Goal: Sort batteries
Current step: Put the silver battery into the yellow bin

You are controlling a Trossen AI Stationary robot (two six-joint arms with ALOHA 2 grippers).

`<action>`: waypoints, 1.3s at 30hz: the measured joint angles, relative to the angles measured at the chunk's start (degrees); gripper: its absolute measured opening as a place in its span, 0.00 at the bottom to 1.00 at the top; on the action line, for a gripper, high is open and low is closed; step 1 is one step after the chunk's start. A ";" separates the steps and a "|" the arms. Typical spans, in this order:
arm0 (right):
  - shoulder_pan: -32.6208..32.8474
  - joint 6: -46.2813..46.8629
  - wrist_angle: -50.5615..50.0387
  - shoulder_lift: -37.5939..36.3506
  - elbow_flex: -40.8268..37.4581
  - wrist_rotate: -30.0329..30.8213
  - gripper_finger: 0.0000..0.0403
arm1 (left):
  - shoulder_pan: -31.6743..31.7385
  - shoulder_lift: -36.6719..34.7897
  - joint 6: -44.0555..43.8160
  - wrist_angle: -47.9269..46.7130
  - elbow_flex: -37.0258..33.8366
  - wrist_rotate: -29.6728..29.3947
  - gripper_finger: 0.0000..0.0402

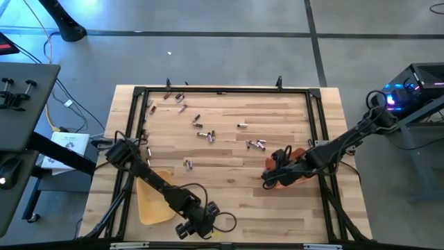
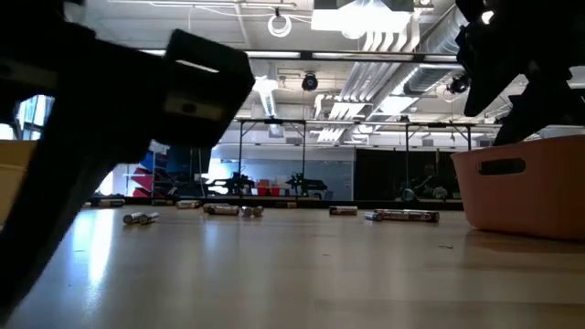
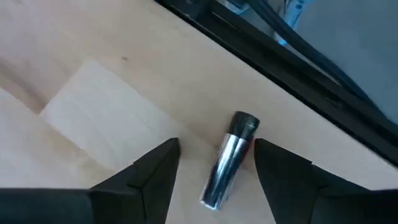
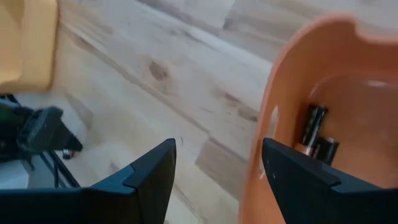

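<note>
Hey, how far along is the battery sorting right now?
Early. Done: two dark batteries lie in the orange tray. In hand: nothing held; the open left gripper straddles a silvery battery lying on the table's near edge, and the open right gripper is beside the orange tray. Left: scattered batteries across the table.

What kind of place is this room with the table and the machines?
Probably a robotics lab or workshop: a framed wooden table on a bare concrete floor, exposed ceiling ducts, and an electronics box with glowing lights beside the table.
</note>
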 joint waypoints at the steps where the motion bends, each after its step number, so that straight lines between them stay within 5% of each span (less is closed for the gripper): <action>1: 0.00 -0.07 -0.03 0.15 0.00 -0.67 0.58 | 0.03 0.16 0.41 0.11 -0.01 -0.17 0.50; 5: 0.37 -0.06 0.26 -0.06 0.00 -1.27 0.58 | -0.07 1.37 -0.74 1.69 0.02 -0.95 0.41; 10: 0.79 -0.06 1.19 -1.00 0.02 -1.29 0.58 | 0.80 2.11 -8.10 1.28 0.11 -0.21 0.08; 26: 0.79 -1.94 1.27 -4.91 0.02 -0.59 0.58 | 2.08 -16.52 -21.17 -9.39 -0.38 -8.18 0.01; 34: 0.79 -3.36 1.36 -4.93 0.04 2.58 0.58 | -4.05 -24.33 -33.23 -24.26 -0.40 -22.01 0.01; 39: 0.79 -3.38 1.31 -4.93 0.07 2.88 0.58 | -9.85 -21.51 -36.30 -7.17 -5.78 -20.54 0.00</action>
